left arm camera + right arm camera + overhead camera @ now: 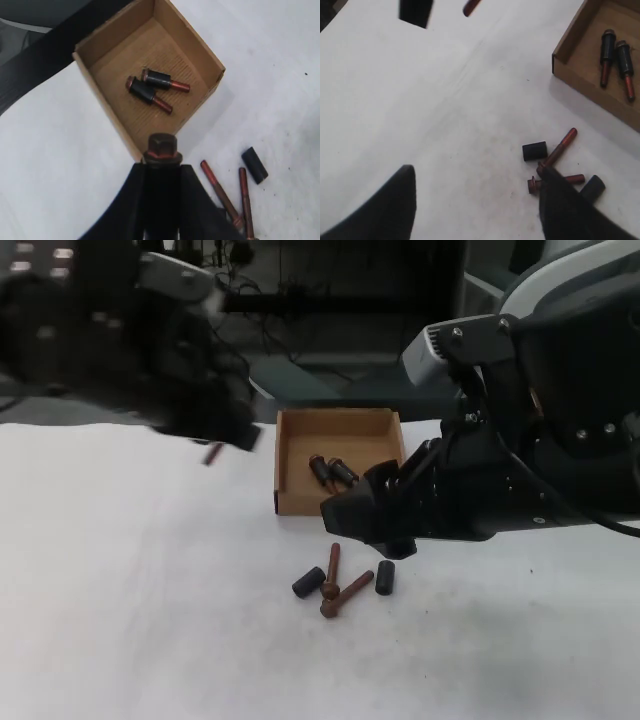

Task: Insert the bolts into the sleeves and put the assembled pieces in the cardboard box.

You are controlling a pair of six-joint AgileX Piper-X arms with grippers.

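Gripping a bolt [161, 147] near the cardboard box [187, 40], left tool [161, 167] seems poised to lay it inside, sleeve already on; right tool [475, 170] hangs wide open over the loose ones.

In the high view we made out the left arm [150, 330] only as a dark blur, and the held bolt [212, 453] below it as a smeared reddish stub. The right arm [520, 460] covered the near right corner of the cardboard box [290, 465] and much of the bench [120, 590] on that side.

From the left wrist, the bolt's shank lay hidden between the fingers [125, 210] of the left gripper [161, 167], themselves cut off by the frame edge. Two loose bolts [220, 192] ran to the lower frame edge, their heads at least partly seen.

From the right wrist, one finger [567, 210] of the right gripper [475, 170] overlapped a loose bolt [532, 185] and a sleeve [595, 185]. The frame edge cropped the box [590, 87].
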